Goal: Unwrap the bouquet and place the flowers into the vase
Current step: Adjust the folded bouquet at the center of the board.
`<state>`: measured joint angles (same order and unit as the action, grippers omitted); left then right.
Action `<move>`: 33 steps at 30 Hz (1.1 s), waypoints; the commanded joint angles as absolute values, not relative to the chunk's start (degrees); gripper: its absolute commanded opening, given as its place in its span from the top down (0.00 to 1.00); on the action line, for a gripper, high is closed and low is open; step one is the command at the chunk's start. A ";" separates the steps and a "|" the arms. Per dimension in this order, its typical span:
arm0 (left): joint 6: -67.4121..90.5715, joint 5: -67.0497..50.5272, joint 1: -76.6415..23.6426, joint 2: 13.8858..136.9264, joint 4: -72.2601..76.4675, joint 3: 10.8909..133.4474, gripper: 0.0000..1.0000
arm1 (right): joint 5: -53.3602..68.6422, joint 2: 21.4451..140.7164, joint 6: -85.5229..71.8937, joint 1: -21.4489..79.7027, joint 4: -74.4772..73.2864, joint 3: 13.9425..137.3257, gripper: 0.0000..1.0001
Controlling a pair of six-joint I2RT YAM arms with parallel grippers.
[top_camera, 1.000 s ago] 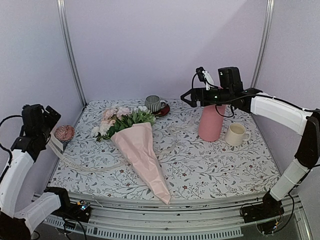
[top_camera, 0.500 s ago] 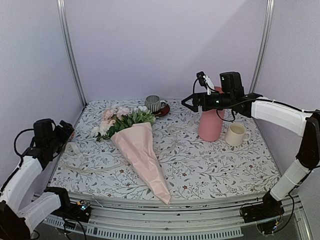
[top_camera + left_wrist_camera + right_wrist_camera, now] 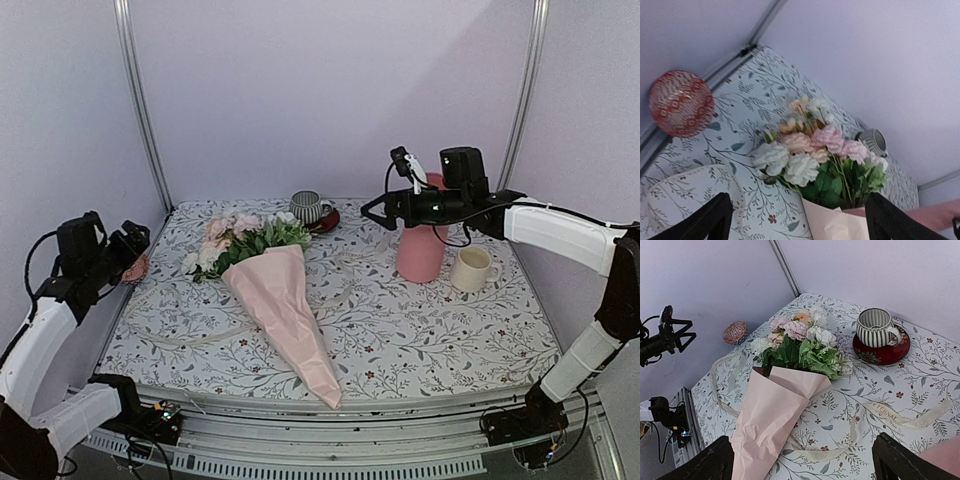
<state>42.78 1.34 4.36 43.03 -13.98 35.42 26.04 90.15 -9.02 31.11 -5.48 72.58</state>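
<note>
The table (image 3: 450,340) is found covered by a leaf-print cloth. The bouquet (image 3: 275,295) is laid flat on it, the paper cone not yet removed. Its long axis runs from the flowers (image 3: 245,238) at the far-left end to the pointed tail at the near edge. The vase (image 3: 420,255) is stood upright well to the right of the bouquet, about level with its head end. A ribbon (image 3: 195,335) is seen loose on the cloth, trailing out on both sides of the cone, so the tie is judged undone. The right gripper (image 3: 370,206) is held high, to the right of the bouquet's heads and just short of the vase, with jaws spread wide and nothing held. The bouquet lies below it and to its left. The left gripper (image 3: 132,243) is held to the left of the heads, jaws likewise wide and empty. The left is judged lower and better placed for the head end, the right for the cone's flank.
</note>
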 commanded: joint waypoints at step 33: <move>35.74 -29.00 -15.64 61.39 18.69 21.36 0.02 | 16.33 86.09 -14.36 36.04 5.21 54.91 0.01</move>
